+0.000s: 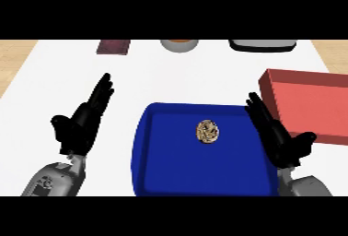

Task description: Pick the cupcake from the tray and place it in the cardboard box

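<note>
The small, round, brown-and-cream speckled cupcake (208,131) sits on the floor of the shallow blue rectangular tray (159,161), to the left of the right hand (282,138) and well apart from it; its detail is too blurred to tell more. The black right hand lies over the tray's right rim with its fingers straight and released, thumb spread toward the box, grasping nothing. Just right of that hand is the open red-pink rectangular box (306,110), whose far right side is cut off by the view's edge. The black left hand (81,122) shows off the tray's left side, fingers straight and up, also released and empty. Both grey forearms are cut off at the lower edge. Beyond the hands, along the white counter's (176,78) far edge, three things are only partly seen: a dark maroon flat block (113,46), a grey round bowl (179,45) with something orange inside, and a black-and-white object (263,44) hard to make out.
</note>
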